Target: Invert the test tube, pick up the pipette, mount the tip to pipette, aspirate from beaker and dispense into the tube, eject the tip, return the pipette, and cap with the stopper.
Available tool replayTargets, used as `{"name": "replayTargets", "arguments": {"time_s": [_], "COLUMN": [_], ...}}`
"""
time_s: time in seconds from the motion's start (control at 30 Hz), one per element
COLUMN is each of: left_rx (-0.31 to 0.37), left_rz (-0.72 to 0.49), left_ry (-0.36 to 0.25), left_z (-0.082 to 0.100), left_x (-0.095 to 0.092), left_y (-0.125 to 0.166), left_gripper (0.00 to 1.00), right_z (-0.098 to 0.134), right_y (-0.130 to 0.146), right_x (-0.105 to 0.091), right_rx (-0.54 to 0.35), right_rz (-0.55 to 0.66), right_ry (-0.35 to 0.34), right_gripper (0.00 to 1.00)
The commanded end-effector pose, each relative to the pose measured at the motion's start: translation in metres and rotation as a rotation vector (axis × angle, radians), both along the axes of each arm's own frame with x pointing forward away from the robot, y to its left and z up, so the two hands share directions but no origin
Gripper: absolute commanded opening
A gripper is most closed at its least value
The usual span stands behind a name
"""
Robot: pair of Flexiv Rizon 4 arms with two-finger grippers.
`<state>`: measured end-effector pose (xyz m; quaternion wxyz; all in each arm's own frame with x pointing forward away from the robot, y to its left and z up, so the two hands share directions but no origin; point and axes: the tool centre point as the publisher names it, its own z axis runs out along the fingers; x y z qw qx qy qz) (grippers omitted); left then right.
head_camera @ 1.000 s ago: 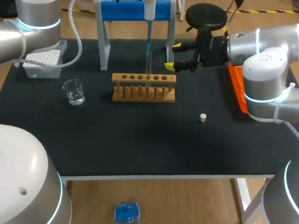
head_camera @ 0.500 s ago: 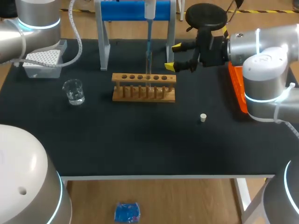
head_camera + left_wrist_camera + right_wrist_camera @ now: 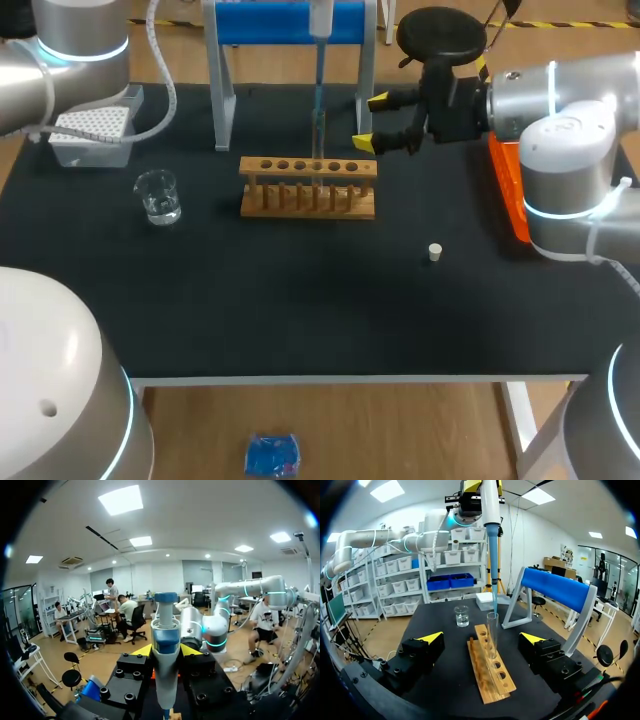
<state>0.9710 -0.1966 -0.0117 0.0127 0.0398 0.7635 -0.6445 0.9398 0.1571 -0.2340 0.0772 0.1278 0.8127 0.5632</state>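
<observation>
My left gripper (image 3: 166, 651) is shut on the white and blue pipette (image 3: 165, 640), held upright. The pipette (image 3: 320, 20) hangs over the wooden rack (image 3: 308, 187), and its long blue tip (image 3: 493, 565) reaches down into the mouth of the clear test tube (image 3: 492, 630) standing upright in the rack (image 3: 490, 672). Beside the rack on its right, my right gripper (image 3: 370, 121) is open with nothing between its fingers; in its own view the gripper (image 3: 481, 637) straddles the rack's near end. The beaker (image 3: 158, 197) stands left of the rack. A small white stopper (image 3: 434, 252) lies at front right.
A white tip box (image 3: 90, 135) sits at the back left. The blue pipette stand (image 3: 290, 25) rises just behind the rack. An orange tray (image 3: 508, 190) lies at the right edge under my right arm.
</observation>
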Motion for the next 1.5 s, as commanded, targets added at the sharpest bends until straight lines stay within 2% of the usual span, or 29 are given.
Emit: {"name": "replayTargets", "arguments": {"time_s": [0.03, 0.6, 0.83, 0.97, 1.17, 1.3, 1.5], "left_rx": [0.005, 0.019, 0.052, 0.048, 0.057, 0.061, 0.048], "left_rz": [0.006, 0.023, 0.059, 0.057, 0.066, 0.073, 0.046], "left_ry": [-0.003, -0.029, -0.029, -0.035, -0.069, -0.075, -0.060], "left_z": [0.005, 0.022, 0.029, 0.030, 0.026, 0.013, -0.017], "left_x": [-0.003, -0.012, -0.022, -0.037, -0.075, -0.098, -0.121], "left_y": [0.001, 0.003, 0.019, 0.041, 0.077, 0.085, 0.079], "left_gripper": [0.00, 0.00, 0.00, 0.00, 0.00, 0.00, 0.00], "right_z": [0.000, 0.000, 0.000, 0.000, 0.000, 0.000, 0.000], "right_y": [0.001, 0.001, 0.001, 0.001, 0.001, 0.001, 0.001], "right_x": [0.000, 0.000, 0.000, 0.000, 0.000, 0.000, 0.000], "right_rx": [0.000, 0.000, 0.000, 0.000, 0.000, 0.000, 0.000], "right_rz": [-0.002, -0.002, -0.002, -0.002, -0.002, -0.002, -0.002], "right_ry": [-0.001, -0.001, -0.001, -0.001, -0.001, -0.001, -0.001], "right_gripper": [1.00, 1.00, 1.00, 1.00, 1.00, 1.00, 1.00]}}
